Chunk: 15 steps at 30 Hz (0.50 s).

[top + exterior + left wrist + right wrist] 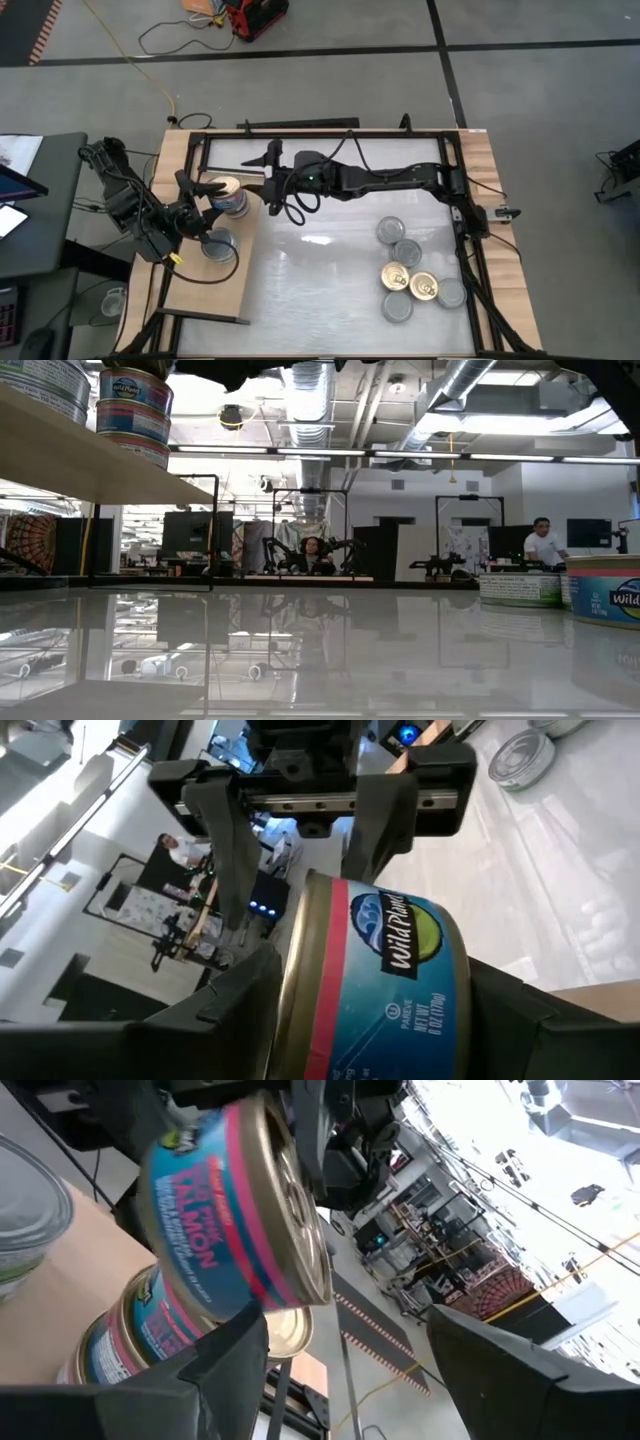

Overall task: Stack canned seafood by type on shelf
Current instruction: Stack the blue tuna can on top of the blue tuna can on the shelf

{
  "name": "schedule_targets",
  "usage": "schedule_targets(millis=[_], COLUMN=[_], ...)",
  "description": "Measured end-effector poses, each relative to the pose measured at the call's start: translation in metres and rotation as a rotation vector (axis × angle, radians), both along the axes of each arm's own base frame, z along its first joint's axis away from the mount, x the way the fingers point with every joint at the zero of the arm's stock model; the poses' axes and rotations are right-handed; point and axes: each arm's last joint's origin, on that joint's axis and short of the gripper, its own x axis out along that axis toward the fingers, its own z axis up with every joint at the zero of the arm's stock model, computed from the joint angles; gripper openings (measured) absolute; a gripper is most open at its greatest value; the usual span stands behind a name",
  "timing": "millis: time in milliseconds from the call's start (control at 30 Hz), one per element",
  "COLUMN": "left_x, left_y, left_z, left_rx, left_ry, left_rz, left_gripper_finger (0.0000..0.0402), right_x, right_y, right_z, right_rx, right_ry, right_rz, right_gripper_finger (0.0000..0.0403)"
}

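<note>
Up on the rectangular light wooden shelf with its thin black frame (205, 285), near its far right corner, stands a stack of flat round tins with blue labels and pink bands. The top gold-lidded tin (375, 990) sits between the sides of the left pincer (215, 208). That pincer clamps it. In the right wrist view this tin leans at an angle to the gold-topped tin under it (135, 1345). Just beside the stack, nearer the front of the shelf, is a tin with a plain silver-grey top (218, 243).

The right pincer (268, 187) is partly open and empty. It hangs at the shelf's right edge, facing the stack from the opposite side to the left pincer, so the tin is closely hemmed in on both sides. The front half of the shelf board is bare.

Six loose tins (408, 270), two gold-topped and four silver-grey, lie clustered on the right half of the bench. They are well apart from the shelf, with open surface between. The glossy white bench (320, 290) mirrors the ceiling lights and is ringed by a black frame.

Beyond it is a workshop with exposed ducts. One person sits at a far desk (312, 550) and another in a white shirt (543, 545) is at the right.
</note>
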Motion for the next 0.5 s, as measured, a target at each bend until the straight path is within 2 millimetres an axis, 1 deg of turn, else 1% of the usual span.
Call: schedule_targets(millis=[333,500], left_x=[0.0001,0.0003], left_y=[-0.0002,-0.0007], left_z=[-0.0002,-0.0005], left_rx=[-0.014,-0.042], left_ry=[0.003,0.000], left_rz=[-0.009,-0.016], left_gripper_finger=[0.0294,0.0299], right_x=[-0.0001,-0.0001], right_y=[-0.0008,-0.0010], right_z=[0.0001,-0.0002], right_rx=[0.013,0.030], right_ry=[-0.002,-0.002], right_rz=[-0.008,-0.010], right_gripper_finger=[0.0306,0.0306])
